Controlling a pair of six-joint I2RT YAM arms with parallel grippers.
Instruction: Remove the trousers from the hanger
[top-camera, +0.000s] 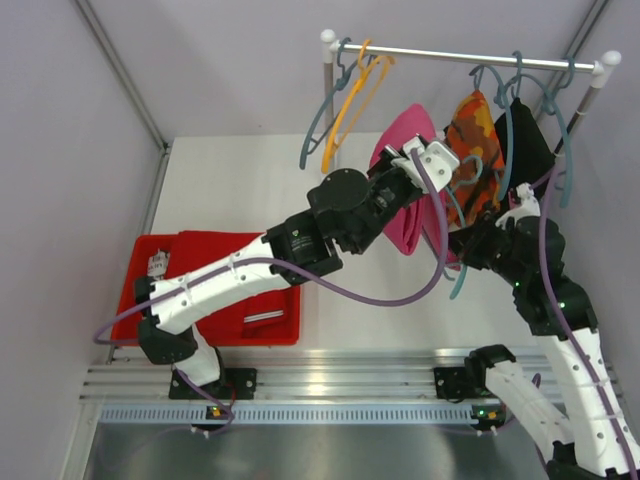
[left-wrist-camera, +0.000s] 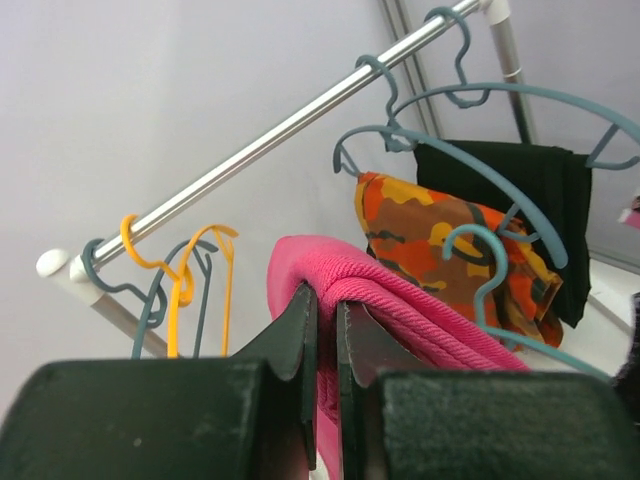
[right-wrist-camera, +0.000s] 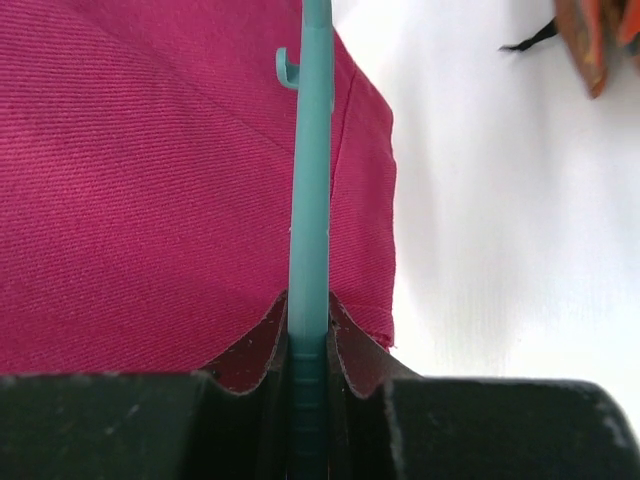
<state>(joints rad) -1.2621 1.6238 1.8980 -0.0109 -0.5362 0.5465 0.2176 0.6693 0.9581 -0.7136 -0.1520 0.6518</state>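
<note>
Presently: left gripper (left-wrist-camera: 326, 300) pinches fold of pink trousers (left-wrist-camera: 420, 305); right gripper (right-wrist-camera: 308, 318) clamps teal hanger (right-wrist-camera: 312, 180) against that cloth. Close behind, on rail (left-wrist-camera: 290, 125), hang orange camouflage trousers (left-wrist-camera: 430, 225) and black trousers (left-wrist-camera: 510, 185).

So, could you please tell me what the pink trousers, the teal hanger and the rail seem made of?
Pink trousers: woven cloth, matte; fine diagonal ribs show. Teal hanger: probably moulded plastic, smooth, faintly shiny. Rail: likely metal; silvery, with a bright highlight.
</note>
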